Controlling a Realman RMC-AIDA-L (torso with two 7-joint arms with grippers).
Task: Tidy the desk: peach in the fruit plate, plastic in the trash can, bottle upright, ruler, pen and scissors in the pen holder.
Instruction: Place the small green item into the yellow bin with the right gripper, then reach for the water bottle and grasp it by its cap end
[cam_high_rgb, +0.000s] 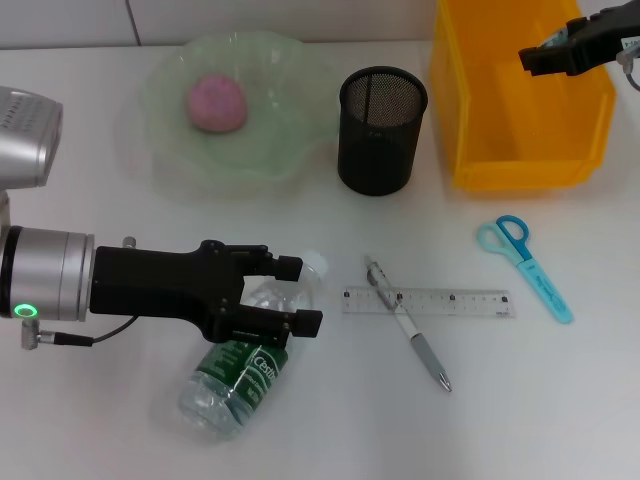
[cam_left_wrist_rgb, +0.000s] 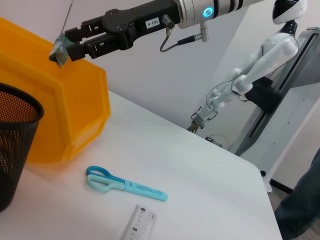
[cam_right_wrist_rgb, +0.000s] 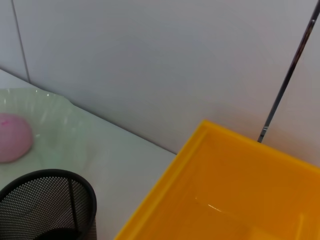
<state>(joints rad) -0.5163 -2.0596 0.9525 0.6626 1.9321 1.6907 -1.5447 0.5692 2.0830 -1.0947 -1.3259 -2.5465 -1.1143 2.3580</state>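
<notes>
Left gripper (cam_high_rgb: 300, 295) hovers above the lying bottle (cam_high_rgb: 237, 370); right gripper (cam_high_rgb: 535, 58) hangs over the yellow bin (cam_high_rgb: 470, 110).

The left gripper's jaws stand apart, both above the bottle's neck end, not yet closed on it. The bottle lies near-left on the tabletop (cam_high_rgb: 330, 420), long axis diagonal, cap end pointing far-right, base toward the near edge with bare room around it. The right gripper, seen in the left wrist view (cam_left_wrist_rgb: 62, 50), pinches a small scrap of plastic (cam_left_wrist_rgb: 59, 49) above the bin's far-right corner. The peach (cam_high_rgb: 217, 102) sits in the plate (cam_high_rgb: 170, 85), far left. The holder (cam_high_rgb: 380, 130) stands between plate and bin. The ruler (cam_high_rgb: 460, 302) lies left-right; the pen (cam_high_rgb: 425, 350) crosses its left end, tip near-right. The scissors (cam_high_rgb: 530, 265) lie right, handles far, well apart from the ruler.
</notes>
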